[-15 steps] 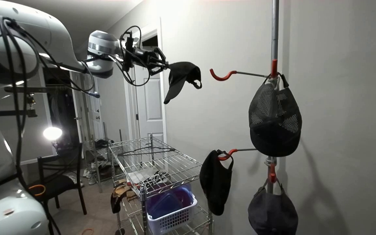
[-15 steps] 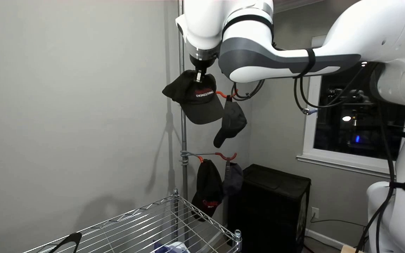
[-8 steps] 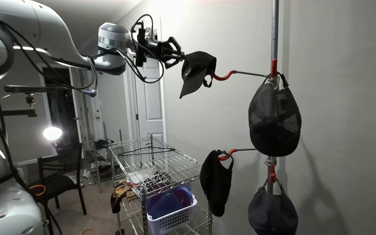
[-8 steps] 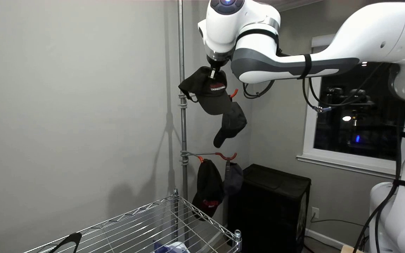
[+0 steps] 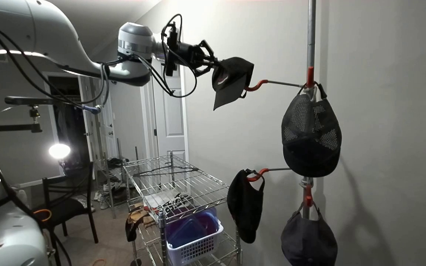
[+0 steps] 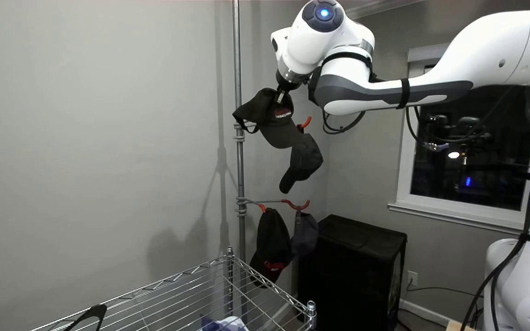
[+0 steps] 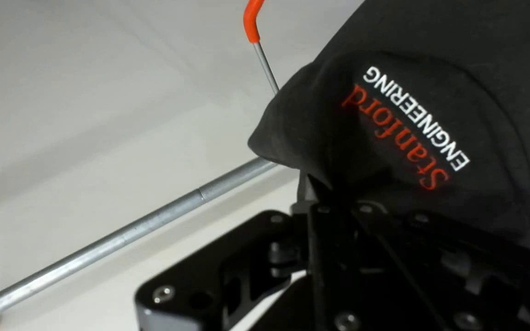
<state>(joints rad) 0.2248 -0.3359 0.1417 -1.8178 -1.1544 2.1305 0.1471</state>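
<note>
My gripper (image 5: pixel 215 63) is shut on the crown of a black cap (image 5: pixel 233 75) with red and white lettering. The cap hangs tilted, brim down, and shows in the exterior view (image 6: pixel 267 117) and in the wrist view (image 7: pixel 467 105). In the wrist view the fingertips (image 7: pixel 329 193) are partly lost in the dark cloth. The cap is beside a red-tipped hook (image 5: pixel 260 84) on a grey pole (image 5: pixel 311 40); it covers the hook's tip, and I cannot tell whether they touch. A black mesh-backed cap (image 5: pixel 311 125) hangs on another upper hook.
Lower hooks hold a black cap (image 5: pixel 245 210) and a dark grey cap (image 5: pixel 309 236). A wire shelf (image 5: pixel 183 177) with a black hanger stands below, over a white basket (image 5: pixel 198 247). A black box (image 6: pixel 352 257) stands in the corner. The wall is behind the pole.
My gripper has carried the cap toward the pole and somewhat upward, up to the upper red hook, whose tip is now behind the cap. The cap has turned slightly. The hanging caps look unchanged.
</note>
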